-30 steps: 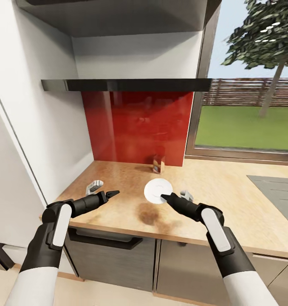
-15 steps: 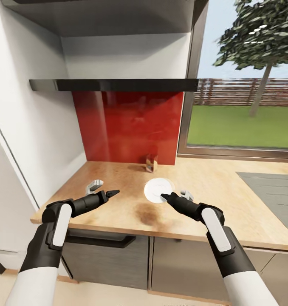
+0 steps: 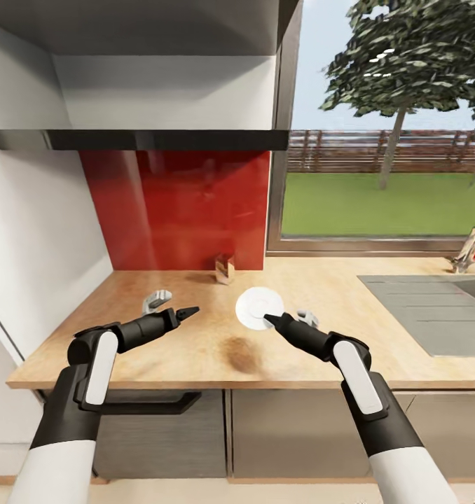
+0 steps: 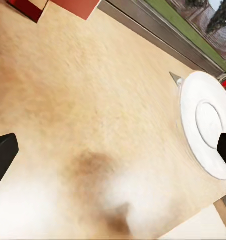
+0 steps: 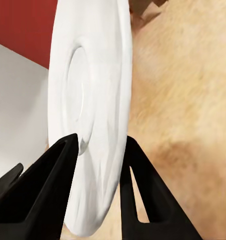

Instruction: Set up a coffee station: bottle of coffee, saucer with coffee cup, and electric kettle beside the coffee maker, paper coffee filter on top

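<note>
My right gripper (image 3: 270, 320) is shut on the rim of the white saucer (image 3: 258, 306), holding it tilted over the middle of the wooden counter (image 3: 195, 350). In the right wrist view the black fingers (image 5: 53, 175) pinch the saucer (image 5: 93, 95) from both sides. To the left, over bare wood, my left gripper (image 3: 190, 311) is open and empty; its wrist view has the saucer (image 4: 205, 125) off to one side. By the red backsplash stands a small brown container (image 3: 224, 269), possibly the coffee bottle.
Two small grey-white parts move with my arms, one on the left (image 3: 155, 299) and one beside my right arm (image 3: 307, 318). A grey sink area (image 3: 434, 315) with a tap (image 3: 472, 253) lies at the right. A dark shelf (image 3: 139, 138) hangs above the backsplash.
The whole view has shifted, so the camera has moved rightward along the counter and the tap has come into sight. Both arms keep their pose, and the saucer stays held.
</note>
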